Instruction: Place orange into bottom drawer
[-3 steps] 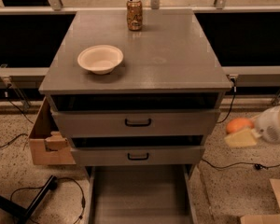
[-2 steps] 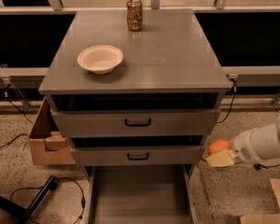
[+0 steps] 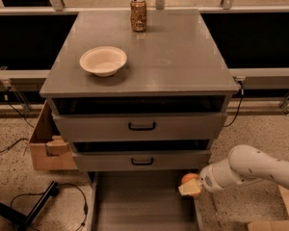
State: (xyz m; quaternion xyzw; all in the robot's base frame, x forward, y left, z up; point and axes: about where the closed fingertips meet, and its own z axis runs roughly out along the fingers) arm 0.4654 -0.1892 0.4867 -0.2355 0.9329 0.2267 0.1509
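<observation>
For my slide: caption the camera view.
Tool holds the orange at the right edge of the open bottom drawer; bowl and can on top.

No legible txt; end effector (image 3: 190, 186) holds orange (image 3: 188, 178) at bottom drawer (image 3: 135, 203).

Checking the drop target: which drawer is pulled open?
The bottom drawer, pulled far out, floor exposed; the two handled drawers above sit nearly shut. The gripper holds the orange over its right edge.
</observation>
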